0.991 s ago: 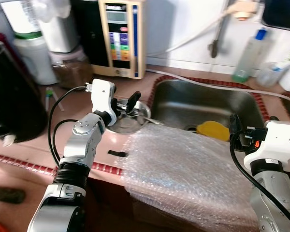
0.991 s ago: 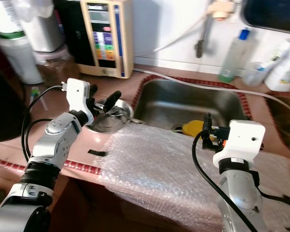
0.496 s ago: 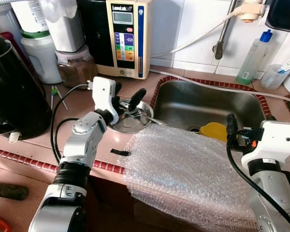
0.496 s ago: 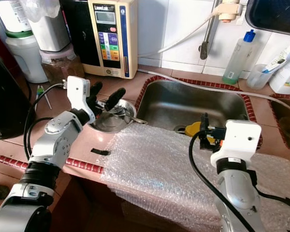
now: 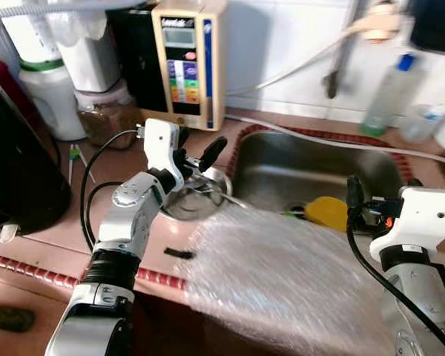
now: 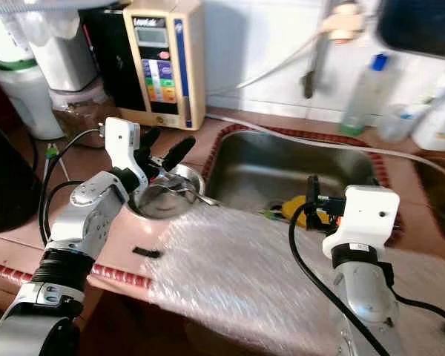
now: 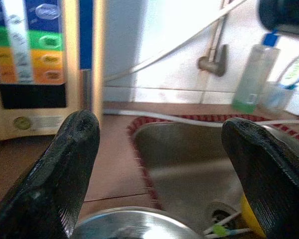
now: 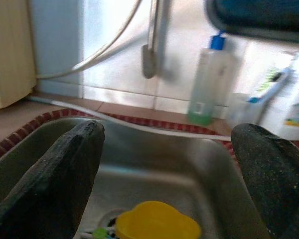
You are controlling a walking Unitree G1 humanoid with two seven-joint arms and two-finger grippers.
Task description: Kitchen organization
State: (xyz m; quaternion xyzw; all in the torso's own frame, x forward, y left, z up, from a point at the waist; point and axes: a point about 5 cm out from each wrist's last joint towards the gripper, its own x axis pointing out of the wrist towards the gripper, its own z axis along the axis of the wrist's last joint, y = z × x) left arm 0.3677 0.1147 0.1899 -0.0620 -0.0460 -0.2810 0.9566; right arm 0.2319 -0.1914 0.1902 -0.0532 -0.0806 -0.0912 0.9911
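Steel bowl (image 5: 196, 199) under spread-fingered left gripper (image 5: 199, 152); right gripper (image 8: 164, 164) likewise splayed, over the sink (image 5: 311, 167).

The bubble wrap (image 5: 282, 274) over the bench edge is smeared by motion — its bubbles cannot be made out, and its lower part runs off the frame. The yellow thing (image 8: 157, 226) in the sink (image 5: 311, 167) is cut off at the right wrist view's lower edge and partly hidden behind the right gripper from the head views; what it is cannot be told. The steel bowl (image 6: 163, 196) sits partly behind the left gripper (image 5: 196, 152), so its contents are unclear. The bottle (image 5: 389, 93) by the wall is blurred — its label unreadable. The black pot (image 5: 18, 170) is cropped at the left.
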